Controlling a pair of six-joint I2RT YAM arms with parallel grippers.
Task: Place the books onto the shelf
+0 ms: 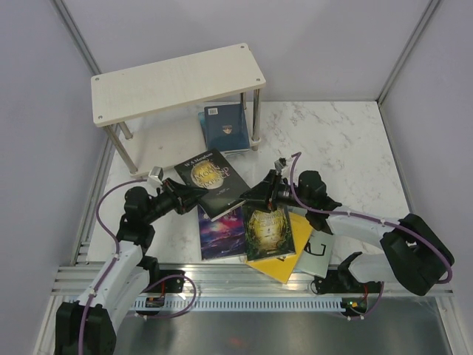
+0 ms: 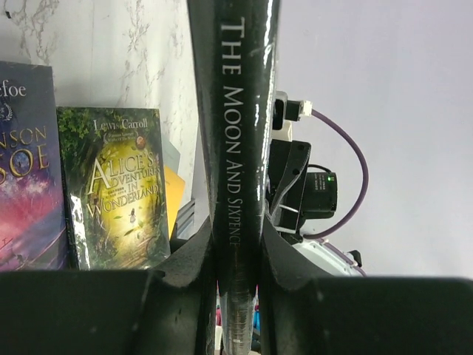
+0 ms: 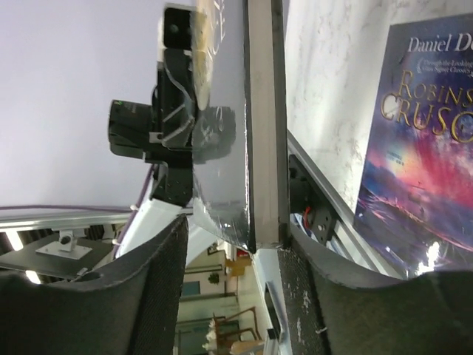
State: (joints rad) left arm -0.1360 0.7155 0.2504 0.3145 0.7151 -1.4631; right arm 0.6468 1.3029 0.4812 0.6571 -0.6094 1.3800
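My left gripper (image 1: 191, 198) (image 2: 236, 296) is shut on the spine of the dark book with gold lettering (image 1: 211, 181) (image 2: 240, 148) and holds it above the table. My right gripper (image 1: 247, 197) (image 3: 236, 274) straddles that book's opposite corner (image 3: 262, 111). One finger is against the book and a gap shows at the other, so it stands open. Below lie the purple galaxy book (image 1: 222, 233) (image 3: 421, 133), the green-gold book (image 1: 270, 231) (image 2: 118, 192), the yellow book (image 1: 284, 260) and the pale book (image 1: 316, 248). A teal-blue book (image 1: 225, 127) lies on the lower board of the shelf (image 1: 177, 81).
The shelf stands at the back left, its metal legs (image 1: 256, 118) near the teal-blue book. Grey walls close in the marble table (image 1: 347, 148) on three sides. A metal rail (image 1: 244, 285) runs along the near edge by the arm bases.
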